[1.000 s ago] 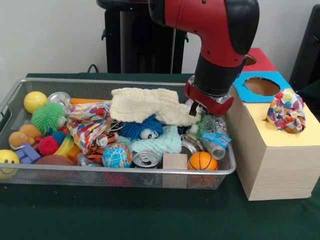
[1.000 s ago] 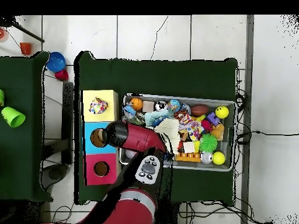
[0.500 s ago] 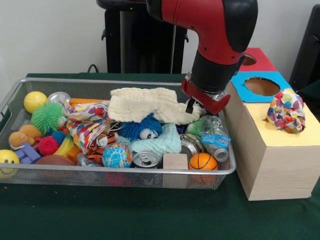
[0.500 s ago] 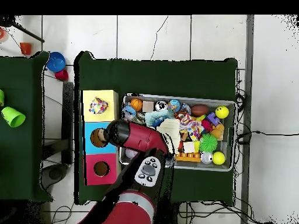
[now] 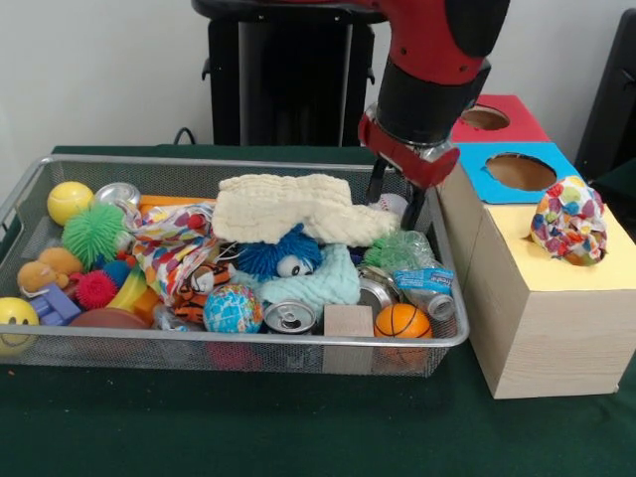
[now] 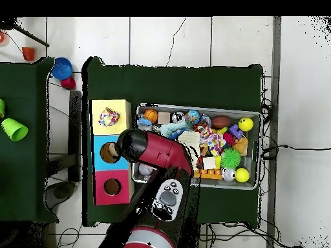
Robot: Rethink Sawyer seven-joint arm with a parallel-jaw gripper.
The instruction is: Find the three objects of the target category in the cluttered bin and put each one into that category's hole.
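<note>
Green cloth covers the table (image 5: 298, 427); in the overhead view we see a second green table (image 6: 22, 161) beside it on pale tiled floor (image 6: 297, 97), with a green cup (image 6: 14, 129) and a blue bowl (image 6: 62, 68). We note the wire bin (image 5: 30, 189) crammed with clutter: cream cloth (image 5: 298, 207), globe ball (image 5: 233, 308), can (image 5: 290, 316), small basketball (image 5: 401, 320). The wooden box (image 5: 542, 318) stands touching the bin's end, with red hole (image 5: 484, 117), blue hole (image 5: 519, 170) and a speckled object (image 5: 569, 221) on its yellow top. The gripper (image 5: 395, 206) hangs above the bin's box-side end, its two fingers (image 5: 376, 185) apart, nothing between them.
</note>
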